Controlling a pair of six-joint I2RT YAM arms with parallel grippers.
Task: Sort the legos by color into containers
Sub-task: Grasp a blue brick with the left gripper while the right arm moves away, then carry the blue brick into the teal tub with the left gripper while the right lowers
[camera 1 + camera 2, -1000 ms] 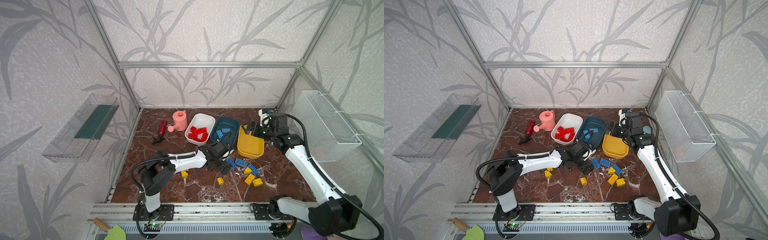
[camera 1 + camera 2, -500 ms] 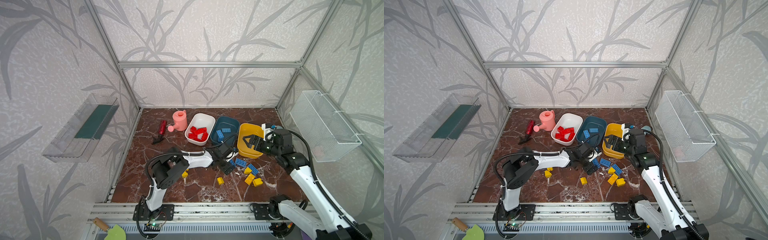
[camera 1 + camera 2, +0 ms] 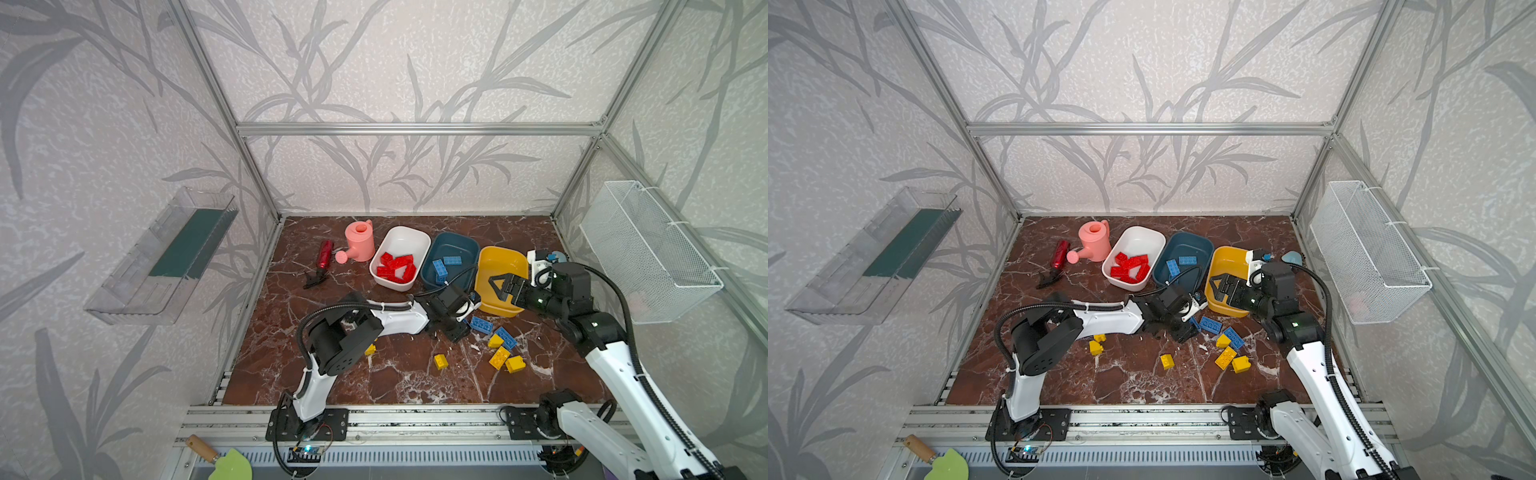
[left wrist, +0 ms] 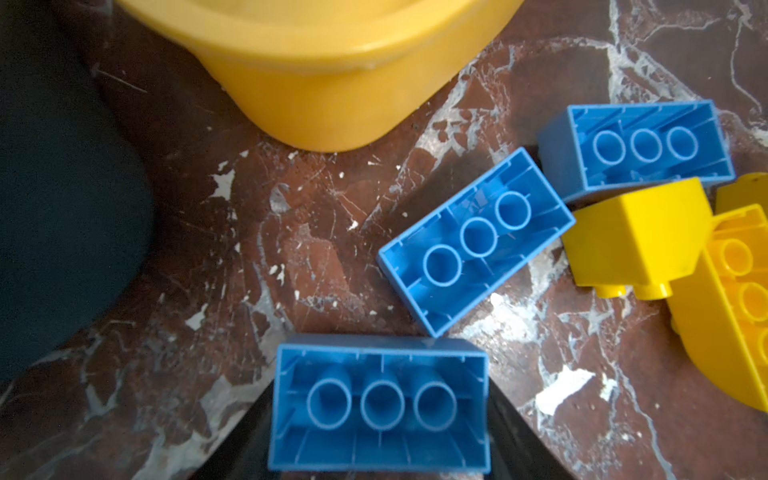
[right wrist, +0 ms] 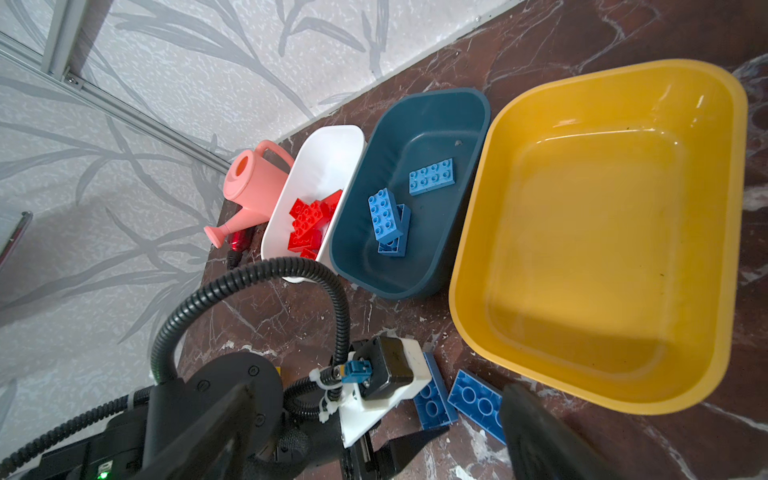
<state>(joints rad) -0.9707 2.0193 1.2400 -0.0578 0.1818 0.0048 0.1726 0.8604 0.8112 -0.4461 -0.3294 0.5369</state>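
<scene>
The left gripper (image 4: 380, 399) is closed on a blue brick (image 4: 378, 409). In the left wrist view, at bottom centre, its dark fingers (image 4: 245, 444) sit against the brick's two short ends, and the hollow underside faces the camera. I cannot tell whether the brick is off the floor (image 3: 395, 386).

Two loose blue bricks (image 4: 478, 241) lie upturned at centre right and upper right of that frame. The farther one touches a yellow one. The yellow tub (image 4: 332, 83) fills the top centre.

In both top views this gripper sits low at mid-floor, just below the gap between the teal tub (image 3: 465, 245) and the yellow tub. The loose blue bricks are immediately to its right.

The right gripper (image 3: 503, 286) hangs over the lower right part of the yellow tub. Its jaws are spread wide and grip nothing.

The three tubs stand in a row across the upper middle of the floor. The white tub (image 3: 401, 241) on the left holds the red bricks (image 3: 397, 268). The teal tub in the middle holds three blue ones (image 5: 432, 176). The yellow tub is on the right.

Yellow bricks (image 3: 498, 357) lie scattered on the floor below the tubs, most at lower right and others beside the left arm.
</scene>
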